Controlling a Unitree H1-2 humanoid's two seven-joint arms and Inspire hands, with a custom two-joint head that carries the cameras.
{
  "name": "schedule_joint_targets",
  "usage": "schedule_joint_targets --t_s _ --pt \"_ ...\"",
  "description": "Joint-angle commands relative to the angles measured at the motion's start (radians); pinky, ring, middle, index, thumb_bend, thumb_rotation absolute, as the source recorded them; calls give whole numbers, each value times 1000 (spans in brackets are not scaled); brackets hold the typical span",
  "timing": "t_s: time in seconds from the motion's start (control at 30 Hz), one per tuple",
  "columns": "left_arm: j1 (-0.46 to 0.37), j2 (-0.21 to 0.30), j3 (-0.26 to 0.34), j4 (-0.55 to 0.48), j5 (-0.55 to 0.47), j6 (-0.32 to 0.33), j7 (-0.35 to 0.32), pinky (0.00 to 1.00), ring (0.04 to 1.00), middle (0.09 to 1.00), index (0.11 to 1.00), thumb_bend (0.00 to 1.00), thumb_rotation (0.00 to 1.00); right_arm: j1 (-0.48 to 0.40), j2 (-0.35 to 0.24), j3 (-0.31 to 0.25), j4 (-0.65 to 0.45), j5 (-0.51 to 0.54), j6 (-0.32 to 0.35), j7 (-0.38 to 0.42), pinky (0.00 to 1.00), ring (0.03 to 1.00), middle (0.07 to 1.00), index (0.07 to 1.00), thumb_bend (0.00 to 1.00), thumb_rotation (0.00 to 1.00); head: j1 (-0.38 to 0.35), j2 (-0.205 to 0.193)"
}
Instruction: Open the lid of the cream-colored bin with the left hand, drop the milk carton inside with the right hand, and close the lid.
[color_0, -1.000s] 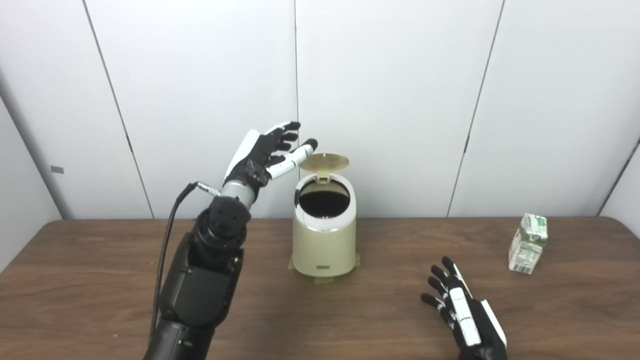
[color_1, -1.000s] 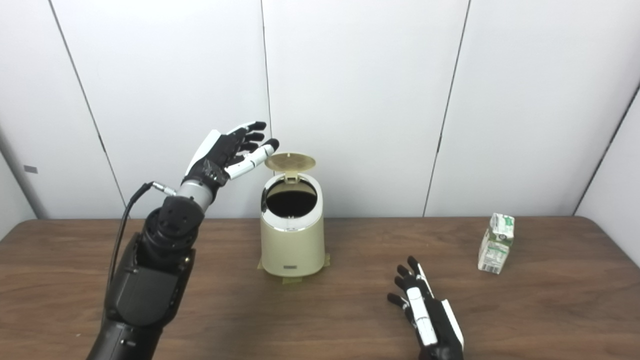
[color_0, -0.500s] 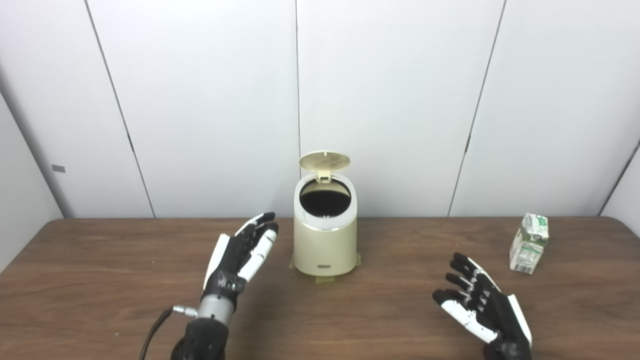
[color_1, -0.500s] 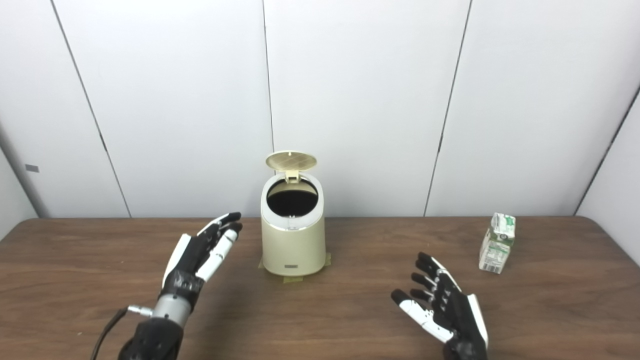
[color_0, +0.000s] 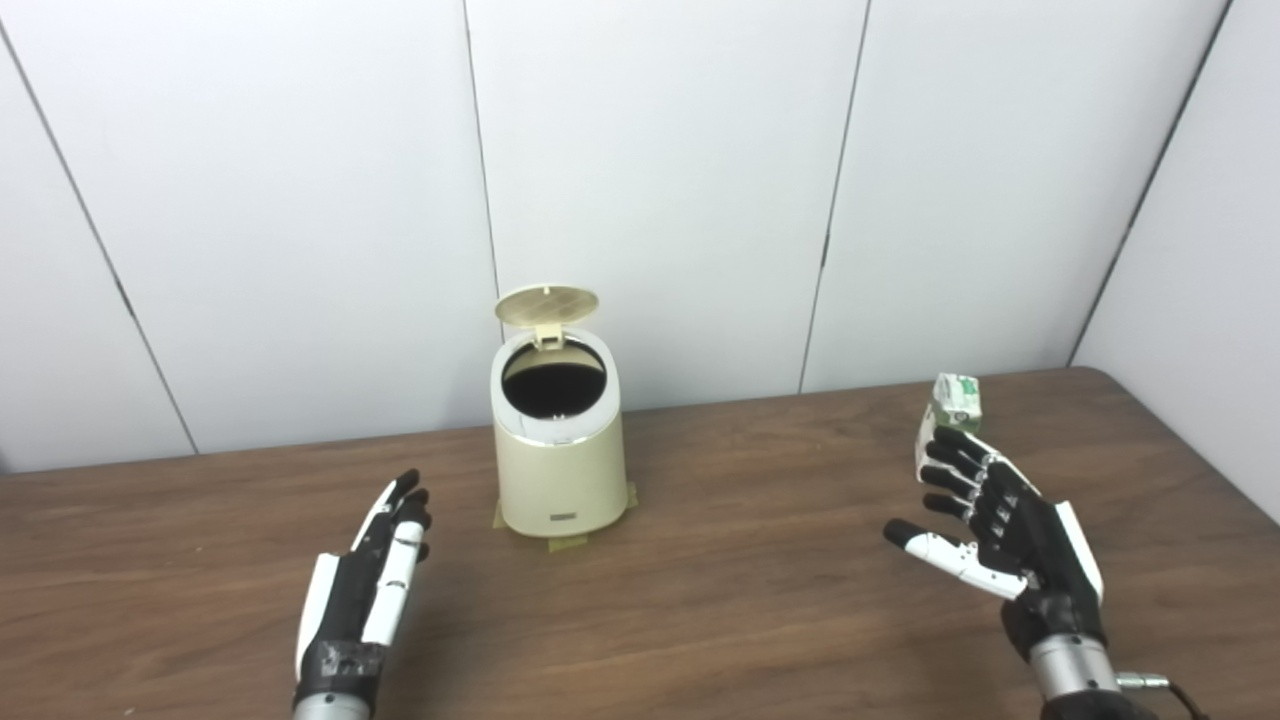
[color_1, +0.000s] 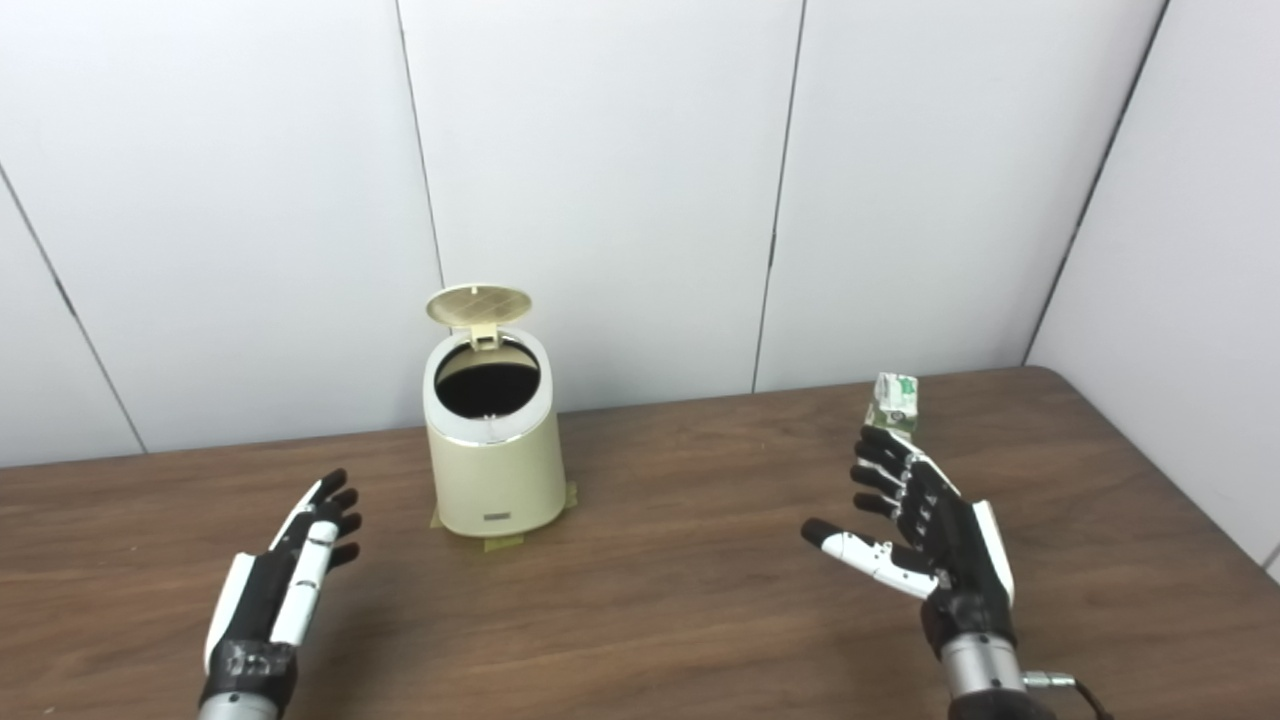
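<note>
The cream-colored bin stands at the back of the table, its round lid tipped up and the dark inside showing. A small green-and-white milk carton stands upright to the right, partly hidden behind my right hand. That hand hovers open in front of the carton, thumb stretched to the left, holding nothing. My left hand hovers at the front left, open and flat, well apart from the bin.
The brown wooden table runs to its right edge just past the carton. White wall panels stand close behind the bin. Strips of tape show at the bin's foot.
The camera has turned to the right. My left hand dropped from beside the raised lid to above the table's front left. My right hand rose and moved toward the carton.
</note>
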Motion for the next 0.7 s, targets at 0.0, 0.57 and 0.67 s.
schedule_joint_targets --t_s 0.0,0.57,0.67 --pt "-37 10 7 -39 -16 -15 -1 852 879 907 935 386 908 -22 -28 -19 -43 -17 5 -15 730 774 817 801 835 200 -25 1" --pt "-47 65 13 -54 -84 11 -32 882 894 906 937 313 916 -157 -137 -54 8 -145 159 -54 681 800 837 801 853 132 -157 -8" --pt "-44 73 10 -74 -92 21 -47 881 890 903 948 299 913 -204 -191 -20 17 -189 236 -26 671 848 889 868 874 126 -159 -6"
